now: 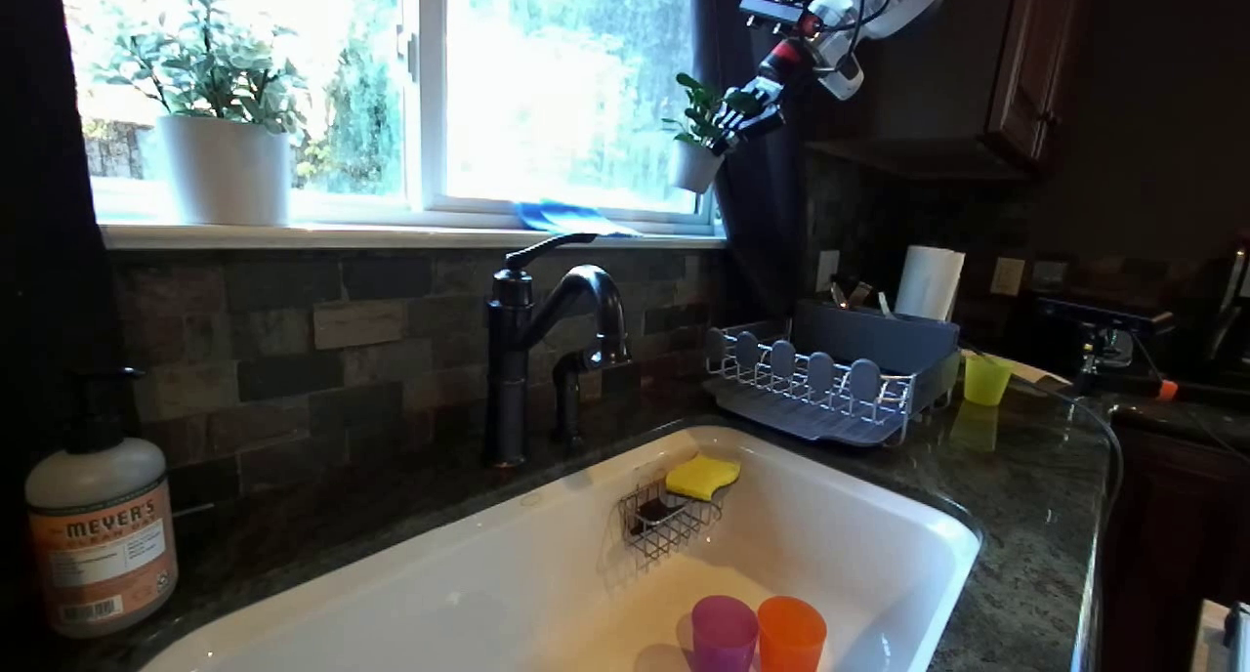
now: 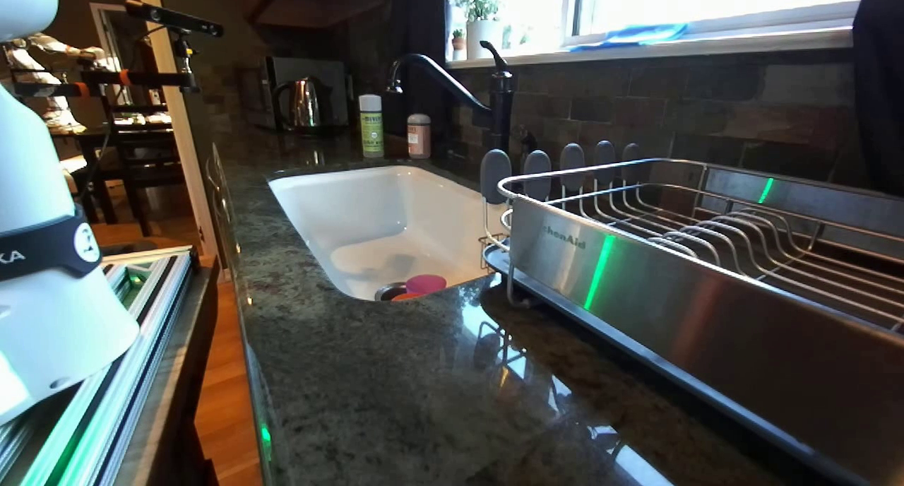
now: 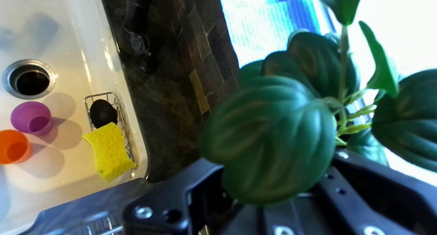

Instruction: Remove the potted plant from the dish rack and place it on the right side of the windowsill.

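Plant (image 1: 694,154) out of rack (image 1: 869,337); fingers (image 1: 759,126) apparently clamped on it, exact contact hidden. Hangs near right end of sill (image 1: 415,237). Remaining: set down, release.

The potted plant (image 1: 693,159), broad dark-green leaves in a small pale pot, hangs slightly tilted in the air. In an exterior view it appears above and apart from the right end of the windowsill (image 1: 391,237), a long, narrow, light ledge. The dish rack (image 2: 678,316), silver wire with grey metal walls, stands upright, well apart from the plant.
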Controlling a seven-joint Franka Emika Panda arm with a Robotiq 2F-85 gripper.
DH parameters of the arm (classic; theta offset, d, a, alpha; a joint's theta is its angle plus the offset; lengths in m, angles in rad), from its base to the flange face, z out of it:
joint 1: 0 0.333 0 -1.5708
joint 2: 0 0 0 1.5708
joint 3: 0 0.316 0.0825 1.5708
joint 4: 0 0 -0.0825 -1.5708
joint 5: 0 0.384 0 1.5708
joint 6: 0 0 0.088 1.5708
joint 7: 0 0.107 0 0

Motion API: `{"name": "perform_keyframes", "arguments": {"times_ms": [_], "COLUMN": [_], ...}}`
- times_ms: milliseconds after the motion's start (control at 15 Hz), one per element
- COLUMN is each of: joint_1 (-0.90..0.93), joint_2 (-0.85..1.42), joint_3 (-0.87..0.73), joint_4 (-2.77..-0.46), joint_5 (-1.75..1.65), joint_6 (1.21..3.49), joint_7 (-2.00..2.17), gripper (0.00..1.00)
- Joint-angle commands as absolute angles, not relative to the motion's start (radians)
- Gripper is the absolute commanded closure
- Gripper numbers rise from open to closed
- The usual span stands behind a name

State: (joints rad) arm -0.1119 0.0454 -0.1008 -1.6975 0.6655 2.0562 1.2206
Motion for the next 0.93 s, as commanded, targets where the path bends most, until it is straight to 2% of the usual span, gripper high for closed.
{"name": "perform_keyframes", "arguments": {"times_ms": [0, 467, 867], "joint_1": [-0.108, -0.107, -0.109], "joint_2": [0.046, 0.124, 0.283], "joint_3": [-0.101, -0.11, -0.097], "joint_4": [-1.699, -1.583, -1.389], "joint_5": [0.667, 0.498, 0.469], "joint_6": [2.064, 2.051, 2.006], "joint_7": [1.217, 1.364, 1.416], "gripper": [0.98, 0.98, 0.98]}}
